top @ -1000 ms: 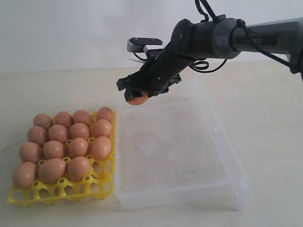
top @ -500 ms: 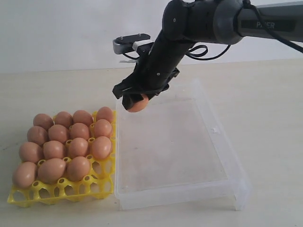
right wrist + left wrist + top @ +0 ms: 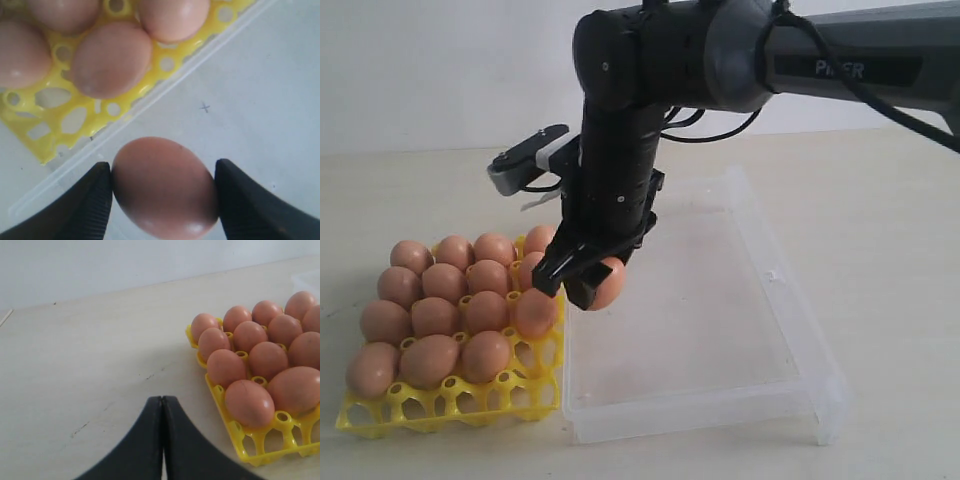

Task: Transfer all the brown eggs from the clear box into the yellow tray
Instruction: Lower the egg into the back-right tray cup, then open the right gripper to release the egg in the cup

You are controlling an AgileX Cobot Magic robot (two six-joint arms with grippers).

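While its arm [image 3: 615, 170] points steeply down, the right gripper [image 3: 584, 284] clasps a brown egg [image 3: 165, 187].

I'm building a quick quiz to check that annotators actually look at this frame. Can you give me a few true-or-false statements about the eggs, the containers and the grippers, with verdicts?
1. The right gripper holds a brown egg between its fingers. True.
2. The left gripper is open. False: its jaws are pressed together and hold nothing.
3. Several eggs lie on the floor of the clear box. False: no egg rests in it; the only egg over it is the held one.
4. The yellow tray has empty cups along its near edge. True.
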